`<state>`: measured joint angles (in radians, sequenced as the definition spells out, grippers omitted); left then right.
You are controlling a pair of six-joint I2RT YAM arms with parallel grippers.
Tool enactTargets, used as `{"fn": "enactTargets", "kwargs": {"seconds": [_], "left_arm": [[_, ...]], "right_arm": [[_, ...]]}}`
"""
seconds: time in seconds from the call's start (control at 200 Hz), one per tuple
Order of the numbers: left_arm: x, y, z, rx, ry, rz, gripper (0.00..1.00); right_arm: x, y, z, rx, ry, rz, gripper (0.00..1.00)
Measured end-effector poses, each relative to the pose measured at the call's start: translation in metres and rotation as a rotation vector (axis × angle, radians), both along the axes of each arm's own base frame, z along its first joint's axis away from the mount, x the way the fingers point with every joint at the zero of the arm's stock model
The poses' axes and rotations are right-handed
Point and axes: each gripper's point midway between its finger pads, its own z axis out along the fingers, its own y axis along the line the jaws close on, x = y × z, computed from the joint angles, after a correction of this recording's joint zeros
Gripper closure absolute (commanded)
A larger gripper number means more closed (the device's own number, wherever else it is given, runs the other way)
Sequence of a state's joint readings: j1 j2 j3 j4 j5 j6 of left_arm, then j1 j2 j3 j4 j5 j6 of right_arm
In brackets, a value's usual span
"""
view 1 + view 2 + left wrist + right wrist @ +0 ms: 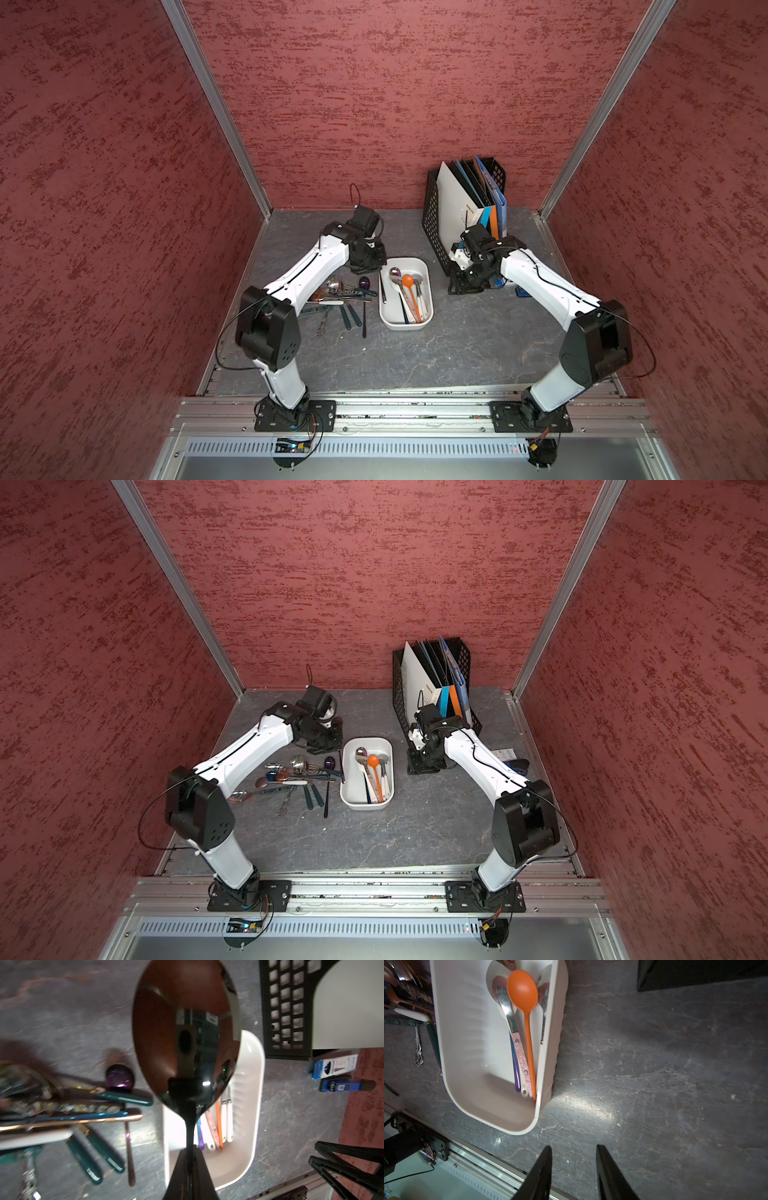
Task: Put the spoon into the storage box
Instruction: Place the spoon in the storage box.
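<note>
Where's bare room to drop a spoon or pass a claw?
Inside the storage box: the half toward the loose cutlery pile is bare; spoons crowd the file rack side. Tabletop: open from box to front rail, and between box and right claw. Crowded: the pile beside the box.

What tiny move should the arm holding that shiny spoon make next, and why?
Probably slide the left tool sideways until the spoon hangs over the storage box; it grips the handle at the box's edge, and that side is bare.
</note>
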<state>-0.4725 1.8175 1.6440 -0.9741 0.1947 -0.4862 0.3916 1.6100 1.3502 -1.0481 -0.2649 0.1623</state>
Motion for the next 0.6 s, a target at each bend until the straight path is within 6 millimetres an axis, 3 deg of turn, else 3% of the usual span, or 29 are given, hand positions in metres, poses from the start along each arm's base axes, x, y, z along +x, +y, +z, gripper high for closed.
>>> {"fn": "enactTargets", "kwargs": {"seconds": [0.215,0.356,0.601], "left_arm": [[0.013,-0.046,-0.034,-0.012,0.065,-0.098,0.97],[0.006,-0.056,-0.061,0.007,0.127,-0.117,0.97],[-0.003,-0.068,-0.082,0.012,0.178,-0.113,0.96]], "right_arm": [[-0.013,-0.011,-0.008,-0.018,0.023,-0.033,0.62],[-0.016,-0.015,-0.014,-0.033,0.035,-0.044,0.62],[-0.016,-0.016,-0.015,-0.036,0.038,-0.050,0.62]]}}
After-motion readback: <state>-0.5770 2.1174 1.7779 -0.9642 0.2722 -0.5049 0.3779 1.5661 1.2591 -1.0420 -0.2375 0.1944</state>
